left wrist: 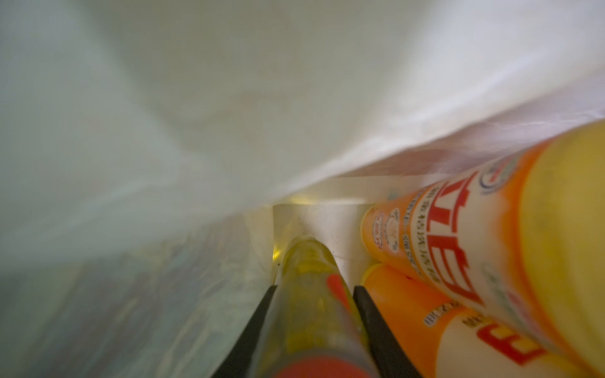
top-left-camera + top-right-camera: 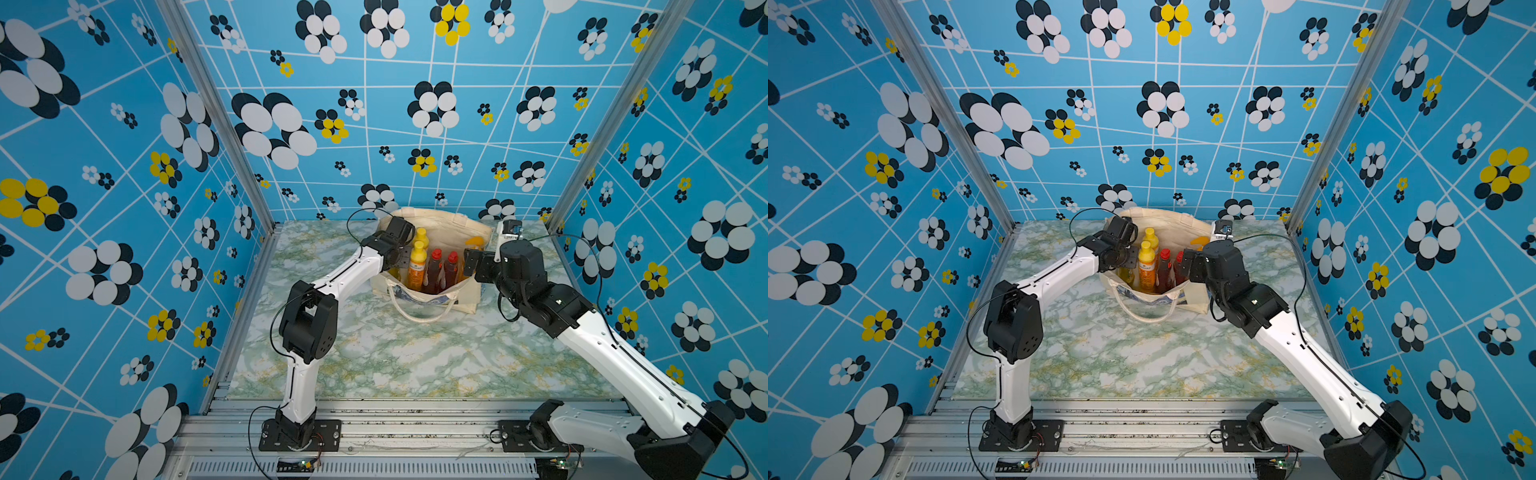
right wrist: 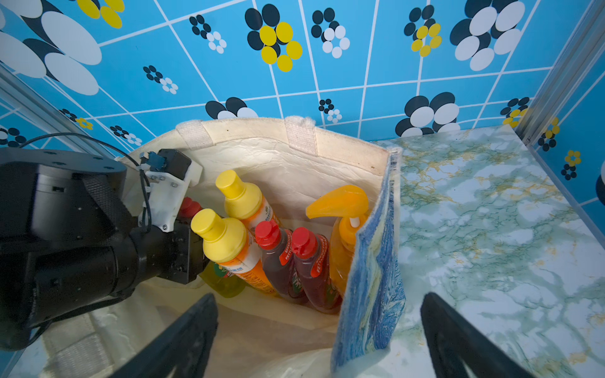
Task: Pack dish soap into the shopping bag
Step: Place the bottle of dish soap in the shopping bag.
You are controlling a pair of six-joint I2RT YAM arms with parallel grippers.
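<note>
The cream shopping bag (image 2: 440,222) (image 2: 1167,218) (image 3: 294,153) stands open at the back of the table. Inside it stand two yellow-capped orange bottles (image 3: 229,239) (image 3: 244,199), two dark red bottles (image 3: 278,258) (image 3: 311,261) and the orange pump bottle (image 3: 343,225). My left gripper (image 1: 314,288) (image 2: 395,261) reaches into the bag's left side, shut on the olive-green bottle (image 1: 304,294) (image 3: 226,281), next to the orange bottles (image 1: 458,245). My right gripper (image 3: 319,296) (image 2: 471,259) is open at the bag's right side, and the blue-printed side wall (image 3: 373,278) stands between its fingers.
The bag's loop handle (image 2: 415,313) hangs down onto the green marble tabletop (image 2: 415,361) in front. Blue flowered walls (image 2: 124,208) close in three sides. An aluminium rail (image 2: 395,428) carrying both arm bases runs along the front edge.
</note>
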